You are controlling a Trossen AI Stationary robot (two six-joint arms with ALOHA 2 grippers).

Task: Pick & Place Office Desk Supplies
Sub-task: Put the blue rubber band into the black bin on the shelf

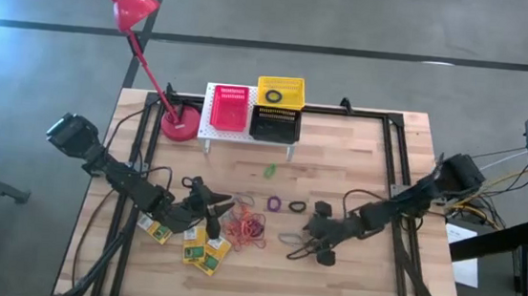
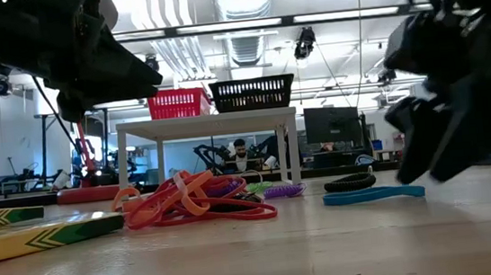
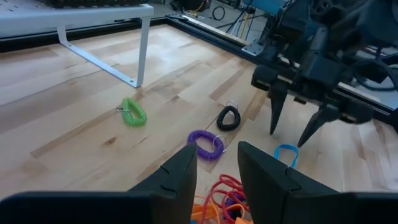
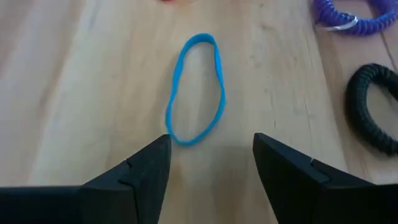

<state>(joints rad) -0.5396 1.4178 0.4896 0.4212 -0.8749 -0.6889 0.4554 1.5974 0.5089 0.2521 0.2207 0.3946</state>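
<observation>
Pale, matt wooden table (image 4: 74, 93); thin blue rubber band (image 4: 196, 90); glossy red lamp (image 1: 128, 2).

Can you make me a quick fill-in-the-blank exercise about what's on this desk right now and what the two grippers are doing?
1. The open right gripper is poised over a ____ rubber band.
2. The yellow basket holds a dark ____.
3. The purple coil ring lies between the green coil ring and the ____ one.
4. The left gripper has its fingers ____ near the orange-red rubber bands.

Missing words: blue; ring; black; open
</observation>
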